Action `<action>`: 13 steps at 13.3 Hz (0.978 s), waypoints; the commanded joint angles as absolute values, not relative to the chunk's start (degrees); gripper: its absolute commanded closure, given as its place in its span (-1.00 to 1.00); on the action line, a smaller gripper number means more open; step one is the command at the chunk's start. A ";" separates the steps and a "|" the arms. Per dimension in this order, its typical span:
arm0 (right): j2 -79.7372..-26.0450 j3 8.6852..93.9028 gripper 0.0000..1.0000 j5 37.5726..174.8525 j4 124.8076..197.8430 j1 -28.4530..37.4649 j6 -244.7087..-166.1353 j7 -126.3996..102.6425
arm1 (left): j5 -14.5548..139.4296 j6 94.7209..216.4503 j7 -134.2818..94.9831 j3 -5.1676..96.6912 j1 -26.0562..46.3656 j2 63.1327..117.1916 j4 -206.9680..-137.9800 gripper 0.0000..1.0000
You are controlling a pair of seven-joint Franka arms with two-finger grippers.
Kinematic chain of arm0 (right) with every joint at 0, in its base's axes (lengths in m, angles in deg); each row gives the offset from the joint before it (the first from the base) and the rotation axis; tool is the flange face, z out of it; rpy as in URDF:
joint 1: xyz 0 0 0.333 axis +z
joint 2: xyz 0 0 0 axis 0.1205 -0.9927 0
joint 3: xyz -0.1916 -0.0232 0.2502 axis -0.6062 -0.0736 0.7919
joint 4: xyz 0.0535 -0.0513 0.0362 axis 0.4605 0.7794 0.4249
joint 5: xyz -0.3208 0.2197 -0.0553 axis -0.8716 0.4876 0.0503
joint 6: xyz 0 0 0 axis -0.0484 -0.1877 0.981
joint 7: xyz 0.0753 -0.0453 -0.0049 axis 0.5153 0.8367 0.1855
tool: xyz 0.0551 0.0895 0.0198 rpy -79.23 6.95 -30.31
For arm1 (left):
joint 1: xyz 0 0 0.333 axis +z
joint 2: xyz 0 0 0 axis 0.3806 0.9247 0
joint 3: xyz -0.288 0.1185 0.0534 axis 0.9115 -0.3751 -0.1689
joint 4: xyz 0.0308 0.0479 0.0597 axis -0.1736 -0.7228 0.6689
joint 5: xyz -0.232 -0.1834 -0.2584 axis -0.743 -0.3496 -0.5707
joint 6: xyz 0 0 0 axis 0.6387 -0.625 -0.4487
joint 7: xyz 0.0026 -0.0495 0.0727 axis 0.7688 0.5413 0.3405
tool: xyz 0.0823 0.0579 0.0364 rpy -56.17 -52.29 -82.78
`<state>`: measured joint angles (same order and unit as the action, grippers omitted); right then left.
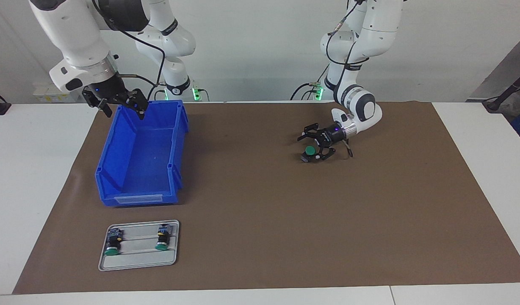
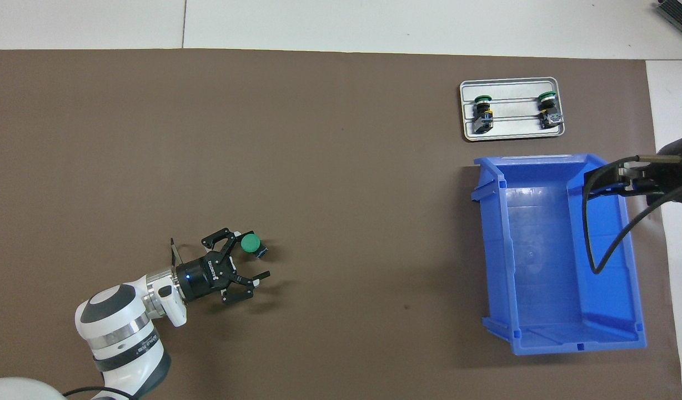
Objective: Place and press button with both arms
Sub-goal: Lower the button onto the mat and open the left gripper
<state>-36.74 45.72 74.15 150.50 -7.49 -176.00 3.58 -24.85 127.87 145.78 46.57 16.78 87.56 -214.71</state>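
A button (image 1: 310,151) with a green cap and a dark body rests on the brown mat toward the left arm's end of the table. My left gripper (image 1: 311,146) is low over the mat and open, and the button (image 2: 251,243) sits between its fingers, close against one of them. I cannot tell whether that finger touches it. My right gripper (image 1: 123,111) hangs open and holds nothing, over the rim of the blue bin (image 1: 137,199) toward the end farthest from the robots. In the overhead view, the left gripper (image 2: 257,255) and the right gripper (image 2: 602,179) are spread the same way.
The blue bin (image 2: 574,333) has nothing in it. A grey tray (image 1: 139,262) lies farther from the robots than the bin, with two more green-capped buttons (image 1: 112,243) (image 1: 162,239) lying on it. The brown mat (image 1: 260,212) covers the middle of the white table.
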 commanded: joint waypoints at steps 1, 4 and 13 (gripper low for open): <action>-35.44 46.03 -1.00 74.04 151.97 -8.06 -176.59 2.10 | -25.72 128.30 146.70 46.34 15.08 87.05 -215.59 -1.00; -35.44 46.03 -1.00 74.04 151.97 -8.06 -176.59 2.18 | -25.72 128.21 146.61 46.34 15.16 86.96 -215.50 -1.00; -35.44 46.03 -1.00 74.04 151.97 -8.06 -176.59 2.10 | -25.45 133.80 139.61 46.16 15.08 80.04 -214.45 -1.00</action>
